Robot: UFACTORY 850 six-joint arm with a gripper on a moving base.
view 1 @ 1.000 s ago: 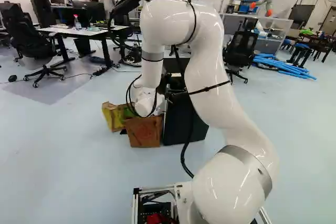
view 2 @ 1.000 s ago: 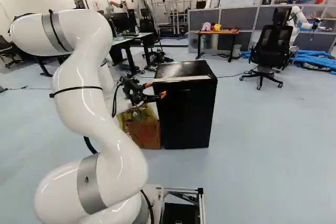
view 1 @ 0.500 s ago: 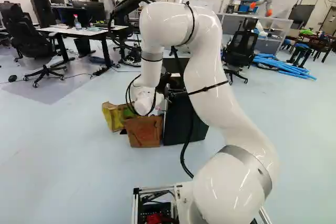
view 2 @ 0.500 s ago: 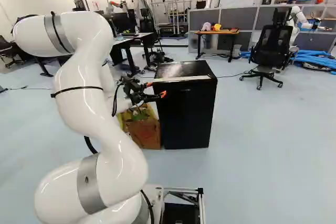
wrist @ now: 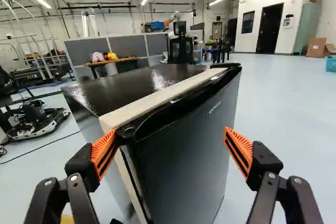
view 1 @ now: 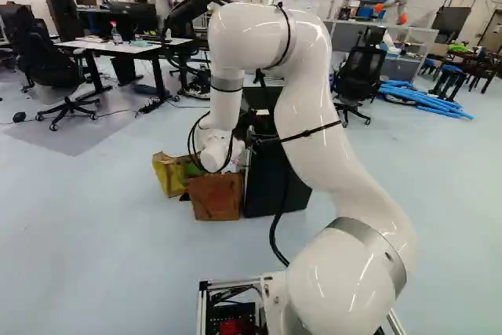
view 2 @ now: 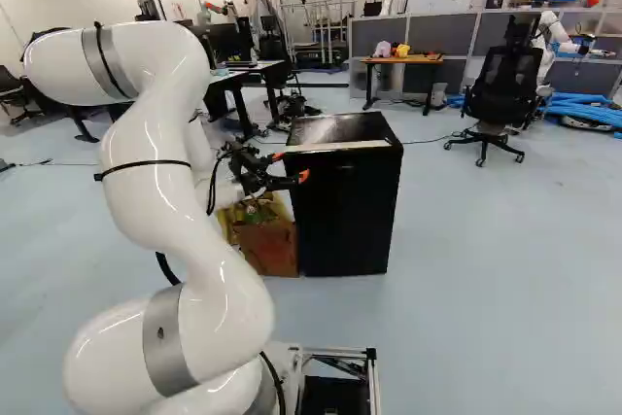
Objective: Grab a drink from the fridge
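The gripper (view 2: 290,166) is at the upper left edge of the black fridge (view 2: 346,203) in the right base view. Seen from the wrist, the gripper (wrist: 169,150) stands wide open with nothing held between its orange pads. One finger's tip is at the fridge's near top corner, by the seam between the door and the pale body edge; whether it touches, I cannot tell. The other finger is out in front of the door (wrist: 184,156). The fridge door looks closed. No drink shows.
Beside the fridge on the floor stand a brown paper bag (view 1: 215,197) and a yellow bag (view 1: 168,174). Farther back are an office chair (view 2: 503,85), a small wooden desk (view 2: 400,61), blue tubes (view 2: 583,109) and another robot (view 2: 554,32).
Over the last second the arm has shifted very slightly, its upper part moving a little right in the right base view. The fridge and the base have stayed put.
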